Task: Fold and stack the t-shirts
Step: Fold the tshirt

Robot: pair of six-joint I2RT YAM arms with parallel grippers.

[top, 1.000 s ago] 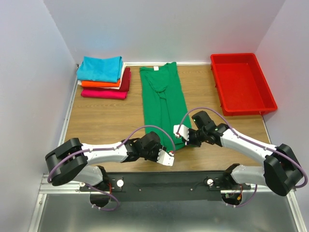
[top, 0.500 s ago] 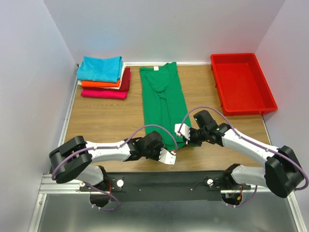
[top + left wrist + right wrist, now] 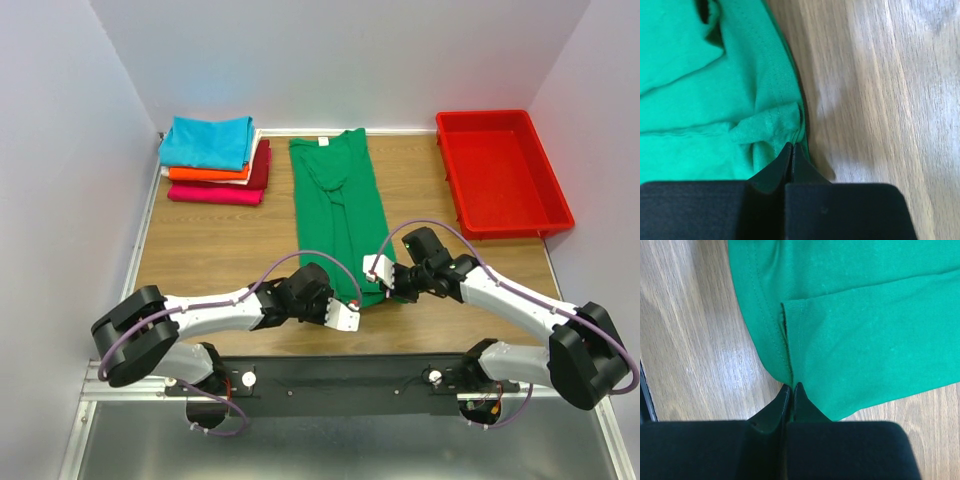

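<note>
The green t-shirt [image 3: 338,205] lies folded into a long strip on the wooden table, with its white neck label at the far end. My left gripper [image 3: 350,310] is shut at the strip's near left corner. In the left wrist view its jaws [image 3: 792,146] pinch bunched green fabric [image 3: 715,100]. My right gripper [image 3: 379,272] is shut at the strip's near right corner. In the right wrist view its jaws [image 3: 791,386] close on the green hem [image 3: 850,335]. A folded stack stands at the far left: turquoise [image 3: 208,142] on top, then orange [image 3: 205,173], dark red [image 3: 261,165] and magenta [image 3: 215,193].
A red plastic tray [image 3: 552,186] sits at the far right of the table. White walls close in the far, left and right sides. Bare wood [image 3: 215,250] lies between the stack and my left arm. A black rail [image 3: 340,385] runs along the near edge.
My left gripper has shifted slightly up onto the shirt's near corner. My right gripper has barely moved. The shirt lies as before.
</note>
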